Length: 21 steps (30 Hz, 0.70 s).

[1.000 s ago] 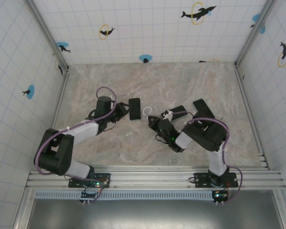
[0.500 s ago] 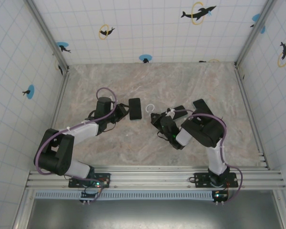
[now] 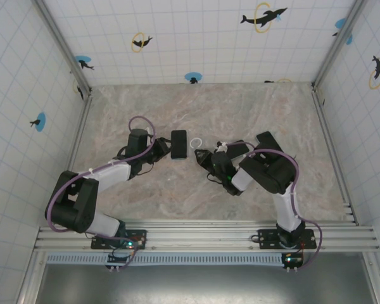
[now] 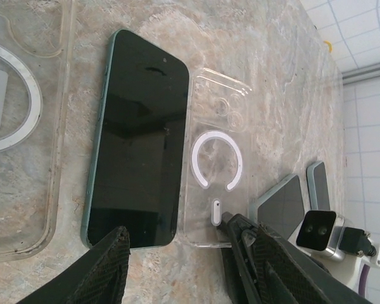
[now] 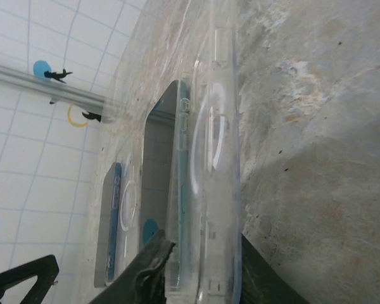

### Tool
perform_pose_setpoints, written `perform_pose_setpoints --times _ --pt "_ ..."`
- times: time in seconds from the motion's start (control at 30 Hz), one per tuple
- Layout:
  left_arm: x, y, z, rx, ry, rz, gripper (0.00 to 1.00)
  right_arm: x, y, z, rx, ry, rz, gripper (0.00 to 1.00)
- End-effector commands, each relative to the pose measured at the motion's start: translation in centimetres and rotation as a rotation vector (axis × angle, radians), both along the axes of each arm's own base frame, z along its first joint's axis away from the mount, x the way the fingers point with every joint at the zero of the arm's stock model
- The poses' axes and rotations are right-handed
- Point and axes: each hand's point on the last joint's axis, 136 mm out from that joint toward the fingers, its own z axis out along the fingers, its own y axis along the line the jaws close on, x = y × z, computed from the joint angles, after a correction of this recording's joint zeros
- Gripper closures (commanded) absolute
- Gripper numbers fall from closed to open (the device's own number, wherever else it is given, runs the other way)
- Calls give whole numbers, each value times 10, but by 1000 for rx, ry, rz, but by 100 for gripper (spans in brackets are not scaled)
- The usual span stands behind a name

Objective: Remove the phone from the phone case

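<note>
Nearest, left pincer point(image 4: 191, 239): released, fingers point(image 4: 104, 272) spread wide, nothing clamped, tips at the near end of the phone. Just ahead of it, phone point(image 4: 139, 142): out of its case, dark screen up, flat on the table point(image 4: 285, 76), about mid-table in the top view. Right beside the phone, long edges together: clear phone case point(image 4: 218, 161), white ring on its back, empty, lying flat. At the case's near end, a dark fingertip touching it. Right pincer point(image 5: 206, 269): low to the table, case seen edge-on between its two fingers; clamped or slack, cannot tell. On the phone's other side, a second clear case point(image 4: 19, 126) with a white ring, also flat, partly cut off by the frame edge. Beyond the right pincer, two more phones: one grey point(image 4: 282, 206), one with a blue edge point(image 4: 318, 183), side by side, well apart from the task phone. Farthest, tiled wall point(image 3: 196, 38) with dolphin stickers behind the table.
</note>
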Motion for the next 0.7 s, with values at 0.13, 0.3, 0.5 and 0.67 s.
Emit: perform_pose_setpoints --times 0.13,0.3,0.5,0.67 --pt "8 -2 14 4 -39 -31 43 9 -7 21 -125 -54 9 57" --pt "10 -4 17 12 -45 -49 41 5 -13 27 -187 -63 24 54" --pt "11 -7 19 18 -53 -80 38 -2 -14 31 -252 -71 63 51" --pt "9 -10 22 29 -69 -114 35 -6 -30 32 -315 -61 63 47"
